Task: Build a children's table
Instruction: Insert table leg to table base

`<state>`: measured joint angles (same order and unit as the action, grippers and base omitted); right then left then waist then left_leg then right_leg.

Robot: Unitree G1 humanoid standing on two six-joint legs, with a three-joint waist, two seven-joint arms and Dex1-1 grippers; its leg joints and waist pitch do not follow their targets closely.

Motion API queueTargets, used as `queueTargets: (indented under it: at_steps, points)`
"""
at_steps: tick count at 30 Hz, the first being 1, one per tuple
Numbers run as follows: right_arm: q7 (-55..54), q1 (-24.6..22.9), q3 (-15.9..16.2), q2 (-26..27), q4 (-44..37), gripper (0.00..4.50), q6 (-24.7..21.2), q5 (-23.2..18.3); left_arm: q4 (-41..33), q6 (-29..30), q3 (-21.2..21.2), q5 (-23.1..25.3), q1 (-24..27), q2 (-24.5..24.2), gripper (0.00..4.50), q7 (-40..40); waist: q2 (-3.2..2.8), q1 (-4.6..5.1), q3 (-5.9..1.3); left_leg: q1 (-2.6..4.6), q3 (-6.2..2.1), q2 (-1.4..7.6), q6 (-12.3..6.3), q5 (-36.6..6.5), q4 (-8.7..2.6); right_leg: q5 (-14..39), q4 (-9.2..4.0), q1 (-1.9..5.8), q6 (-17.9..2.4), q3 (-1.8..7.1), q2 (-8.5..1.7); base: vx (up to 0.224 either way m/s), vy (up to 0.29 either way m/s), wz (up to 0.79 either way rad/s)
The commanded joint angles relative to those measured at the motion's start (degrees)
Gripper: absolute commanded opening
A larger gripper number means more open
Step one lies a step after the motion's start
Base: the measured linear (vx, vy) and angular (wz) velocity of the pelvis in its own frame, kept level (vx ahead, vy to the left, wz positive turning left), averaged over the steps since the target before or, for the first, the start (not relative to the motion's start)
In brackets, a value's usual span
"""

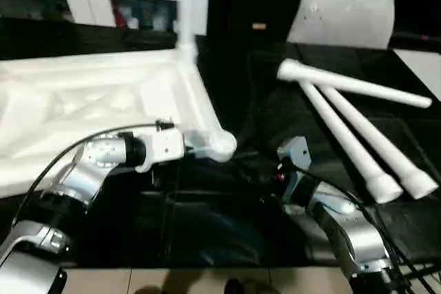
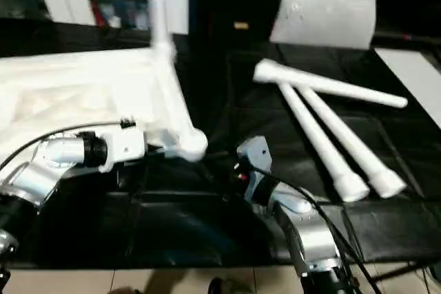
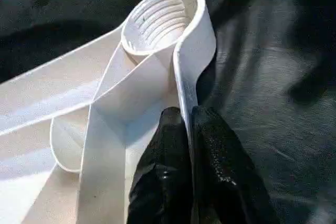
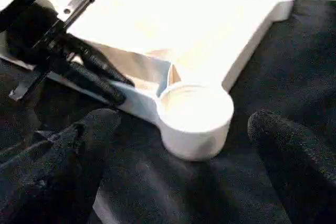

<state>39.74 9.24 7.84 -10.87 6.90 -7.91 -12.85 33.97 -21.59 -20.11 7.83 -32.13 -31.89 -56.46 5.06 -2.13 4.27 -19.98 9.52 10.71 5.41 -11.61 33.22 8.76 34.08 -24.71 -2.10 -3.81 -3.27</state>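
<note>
While I watch from the remote desk, the white plastic rectangular tabletop lies ribbed underside up on the black cloth-covered bench, at my left, w/ one white tapered leg upright in its far corner socket. Three more white tapered round legs lie loose at right, fanned, touching near two narrow ends and one wide end. L gripper is pinched on the tabletop's thin rim beside the near threaded round socket. R gripper hangs spread wide, just short of that socket.
</note>
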Motion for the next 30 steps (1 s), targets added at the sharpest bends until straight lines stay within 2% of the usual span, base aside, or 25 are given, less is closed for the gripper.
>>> queueTargets:
  at_steps: [1, 4, 5, 6, 8, 9, 11, 14, 16, 17, 18, 19, 20, 21, 22, 23, 24, 25, 26, 27, 28, 29, 30]
  points:
    - [-0.7, 0.7, -0.6, -0.1, -0.7, 4.46, 0.6, 0.3, 2.5, -5.0, -3.7, 3.8, 0.0, 0.6, 0.0, -1.3, -1.1, -0.06, -4.35, 0.11, -0.18, 2.36, -2.32, -8.3, -3.47, 14.2, -3.65, 3.94, -8.3, 3.2, -4.38, 0.0, 0.0, 0.0]
    - [-2.3, 0.5, -1.4, 0.7, -0.9, 4.46, 1.0, 0.2, 6.6, -8.6, -3.1, 3.9, -2.1, 1.4, 0.0, 1.6, -1.0, -0.45, -4.23, 0.13, -0.21, 2.31, -1.56, -9.7, -3.45, 17.8, -3.91, 3.84, -7.1, 3.18, -4.5, 0.0, 0.0, 0.0]
    - [-3.7, 0.5, -2.1, 1.1, -0.8, 4.46, 1.0, 0.2, 9.0, -10.7, -2.5, 4.7, -3.4, 1.7, 0.0, 4.3, -0.61, -0.56, -4.25, 0.12, -0.25, 2.3, -1.31, -10.1, -3.41, 19.4, -4.02, 3.85, -6.3, 3.13, -4.54, 0.0, 0.0, 0.0]
    - [-4.2, 0.5, -2.4, 1.2, -0.8, 4.46, 1.0, 0.2, 9.6, -11.2, -2.3, 4.9, -3.7, 1.8, 0.0, 5.1, -0.67, -0.71, -4.2, 0.31, -0.19, 2.27, -1.22, -10.6, -3.4, 21.2, -4.25, 3.6, -5.4, 3.15, -4.52, 0.0, 0.0, 0.0]
    - [-4.8, 0.6, -3.0, 1.4, -0.8, 4.5, 0.5, -0.2, 10.3, -11.7, -1.5, 4.2, -3.9, 1.8, 0.49, 4.5, -0.65, -0.79, -4.12, 0.16, -0.25, 2.3, -0.96, -10.8, -3.46, 23.1, -4.43, 3.71, -4.7, 3.11, -4.65, 0.0, 0.0, 0.0]
    - [-6.0, 0.8, -4.0, 1.7, -0.7, 4.5, 0.1, -0.7, 10.7, -12.8, -0.1, 2.5, -3.9, 1.8, 0.61, 3.8, -0.49, -0.85, -4.07, 0.12, -0.36, 2.28, -0.72, -11.5, -3.48, 26.4, -4.77, 3.63, -3.5, 3.02, -4.76, 0.0, 0.0, 0.0]
    - [-7.1, 1.0, -5.0, 1.9, -0.8, 4.5, 0.2, -0.9, 10.5, -13.4, 1.3, 0.8, -3.8, 1.8, 0.68, 3.5, -0.55, -0.91, -4.1, 0.04, -0.46, 2.28, -0.55, -11.3, -3.51, 27.6, -4.86, 3.58, -2.8, 2.97, -4.86, 0.0, 0.0, 0.0]
    - [-8.2, 1.2, -6.2, 2.3, -1.4, 4.5, -0.4, -2.0, 9.4, -13.6, 3.4, -1.7, -2.9, 1.6, 1.02, 3.3, -0.6, -0.88, -4.18, -0.05, -0.52, 2.33, -0.49, -11.2, -3.52, 25.9, -4.66, 3.57, -3.3, 2.93, -4.75, 0.0, 0.0, 0.0]
    - [-9.5, 1.2, -6.9, 2.6, -2.2, 4.5, -0.4, -2.1, 7.5, -12.5, 6.0, -6.3, -1.6, 1.9, 1.04, 2.8, -0.67, -0.76, -4.33, -0.08, -0.47, 2.44, -0.24, -10.4, -3.53, 22.1, -4.09, 3.65, -4.8, 2.97, -4.67, 0.0, 0.0, 0.0]
    - [-11.0, 1.4, -7.5, 2.9, -2.9, 4.5, -0.7, -2.1, 3.9, -8.2, 8.7, -11.2, 0.0, 2.6, 1.19, 2.2, -0.74, -0.8, -4.41, 0.02, -0.4, 2.57, 0.2, -10.0, -3.46, 19.8, -3.52, 3.7, -6.3, 3.07, -4.78, 0.0, 0.0, 0.0]
    - [-12.3, 1.8, -7.7, 2.7, -3.0, 4.5, -1.3, -1.4, 0.7, -4.2, 10.3, -14.0, 1.3, 3.2, 1.33, 2.7, -0.76, -0.91, -4.42, 0.03, -0.23, 2.44, 0.07, -9.5, -3.34, 17.6, -3.35, 3.61, -7.4, 3.07, -4.53, 0.0, 0.0, 0.0]
    - [-12.3, 1.8, -7.7, 2.7, -3.0, 4.5, -1.3, -1.4, 0.7, -4.2, 10.3, -14.0, 1.3, 3.2, 1.42, 2.7, -0.83, -0.82, -4.43, 0.23, -0.18, 2.63, 0.47, -9.5, -3.33, 16.5, -2.98, 3.53, -8.3, 3.15, -4.55, 0.0, 0.0, 0.0]
    - [-13.1, 2.0, -7.8, 2.7, -3.1, 4.5, -2.0, -1.0, -1.2, -1.7, 11.2, -15.6, 2.1, 3.6, 1.45, 3.1, -0.71, -0.78, -4.37, 0.14, -0.01, 2.3, -0.01, -9.8, -3.19, 16.7, -3.26, 3.59, -8.3, 3.07, -4.32, 0.0, 0.0, 0.0]
    - [-14.7, 2.5, -8.0, 2.5, -3.2, 4.5, -4.1, -0.4, -5.1, 3.4, 13.0, -18.6, 3.7, 4.5, 1.64, 4.8, -0.79, -0.71, -4.39, -0.02, -0.05, 2.48, 0.42, -9.2, -3.15, 16.0, -2.71, 3.86, -9.2, 3.18, -4.5, 0.0, 0.0, 0.0]
    - [-15.9, 2.9, -8.2, 2.4, -3.2, 4.5, -5.3, 0.2, -7.6, 6.4, 14.1, -20.1, 4.8, 5.3, 1.64, 6.8, -0.54, -0.77, -4.33, -0.05, 0.09, 2.29, 0.11, -9.2, -3.07, 16.7, -3.13, 3.76, -8.8, 3.14, -4.28, 0.0, 0.0, 0.0]
    - [-16.4, 3.1, -8.3, 2.4, -3.1, 4.5, -5.6, 0.5, -8.7, 8.0, 14.6, -20.7, 5.4, 5.8, 1.77, 7.9, -0.69, -0.86, -4.28, -0.05, 0.16, 2.19, 0.0, -9.3, -2.99, 17.6, -3.21, 3.69, -8.6, 3.15, -4.27, 0.0, 0.0, 0.0]
    - [-17.6, 3.6, -8.5, 2.5, -3.0, 4.5, -6.6, 1.1, -12.4, 12.7, 15.9, -22.5, 7.1, 7.4, 1.86, 11.7, -0.64, -0.82, -4.24, -0.12, 0.19, 2.14, 0.02, -9.6, -2.93, 18.6, -3.27, 3.71, -8.1, 3.12, -4.12, 0.0, 0.0, 0.0]
    - [-17.7, 3.6, -8.5, 2.5, -3.0, 4.5, -6.6, 1.1, -12.6, 13.1, 16.0, -22.6, 7.2, 7.5, 1.86, 12.2, -0.63, -0.79, -4.32, -0.15, 0.14, 2.21, 0.24, -9.8, -2.86, 19.0, -3.13, 3.85, -7.8, 3.08, -4.16, 0.0, 0.0, 0.0]
    - [-18.2, 3.8, -8.6, 2.5, -3.0, 4.5, -7.0, 1.3, -14.2, 15.0, 16.7, -23.2, 8.0, 8.5, 1.91, 14.4, -0.57, -0.79, -4.22, -0.19, 0.23, 2.0, -0.1, -10.3, -2.81, 21.4, -3.64, 3.66, -6.4, 3.02, -4.02, 0.0, 0.0, 0.0]
    - [-19.3, 4.1, -8.8, 2.5, -3.2, 4.5, -8.0, 1.7, -16.7, 18.4, 17.9, -24.6, 9.1, 10.4, 2.14, 18.5, -0.56, -0.66, -4.21, -0.29, 0.11, 2.06, 0.09, -10.6, -2.76, 22.8, -3.66, 3.75, -5.7, 2.9, -3.99, 0.0, 0.0, 0.0]
    - [-19.5, 4.2, -8.9, 2.4, -3.3, 4.5, -8.3, 1.8, -17.2, 19.0, 18.1, -24.9, 9.3, 10.7, 2.14, 19.3, -0.5, -0.69, -4.13, -0.23, 0.17, 1.91, -0.19, -11.0, -2.72, 24.4, -4.15, 3.57, -4.9, 2.82, -3.9, 0.0, 0.0, 0.0]
    - [-21.2, 4.7, -9.4, 2.2, -3.8, 4.5, -10.0, 2.3, -20.9, 22.9, 19.2, -26.3, 10.6, 12.7, 2.27, 23.5, -0.16, -0.49, -4.22, -0.38, 0.06, 1.97, -0.12, -11.0, -2.64, 26.2, -3.9, 3.69, -3.7, 2.76, -3.91, 0.0, 0.0, 0.0]
    - [-25.0, 6.6, -11.4, 0.9, -4.1, 4.5, -13.7, 3.2, -28.7, 28.7, 19.2, -26.2, 13.6, 15.2, 2.35, 28.6, -0.06, -0.23, -4.15, -0.33, -0.09, 2.32, 0.34, -10.6, -2.58, 25.7, -3.72, 3.62, -3.8, 2.67, -3.82, 0.0, 0.0, 0.0]
